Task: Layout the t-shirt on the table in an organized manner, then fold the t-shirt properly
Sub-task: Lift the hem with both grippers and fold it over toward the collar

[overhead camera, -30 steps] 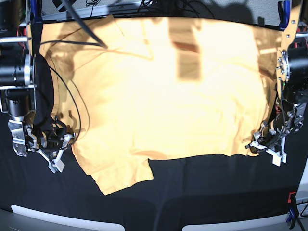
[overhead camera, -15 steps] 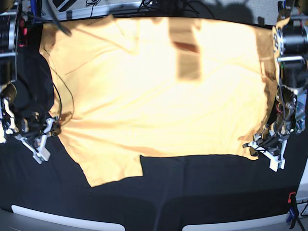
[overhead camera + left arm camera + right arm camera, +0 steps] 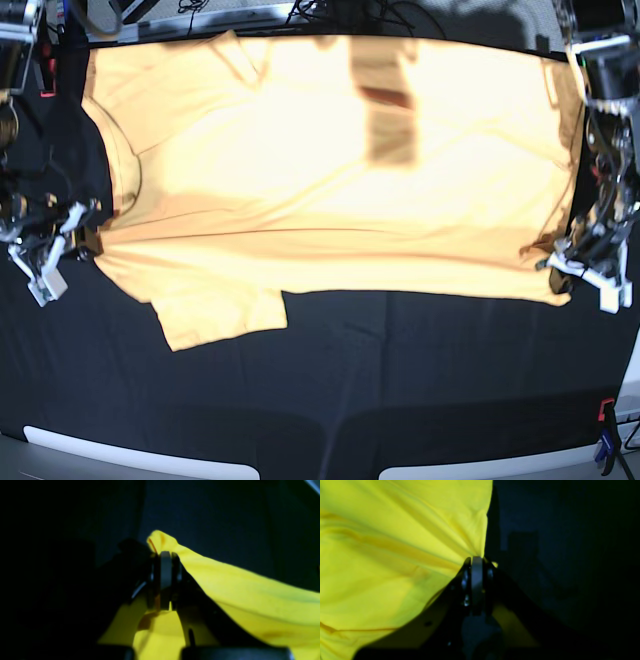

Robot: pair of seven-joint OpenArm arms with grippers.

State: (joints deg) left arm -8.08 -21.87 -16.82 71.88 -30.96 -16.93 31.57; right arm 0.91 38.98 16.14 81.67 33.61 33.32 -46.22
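At the left edge of the base view: right gripper (image 3: pixel 45 262), closed tight on a shoulder corner of the t-shirt (image 3: pixel 330 200), cloth fanning away from the closed jaws in radiating creases in its wrist view. Across the middle: shirt spread wide over the upper half of the black bench (image 3: pixel 420 380), stretched taut along its lower edge between the two holds; one short sleeve hanging loose at lower left, neck opening toward the upper left. Pale yellow-orange, plain, unprinted, washed bright by the light, crossed by a dark shadow band near the top centre. At the right edge: left gripper (image 3: pixel 585 265), likewise clamped on the hem corner, a small tuft of cloth poking past the jaws in its wrist view.

Judged soft, light and limp: no shape kept unaided, likely to sag or wrinkle once tension drops, prone to dragging on the cloth surface. Best held at corners, seams and hems, in matched pairs.
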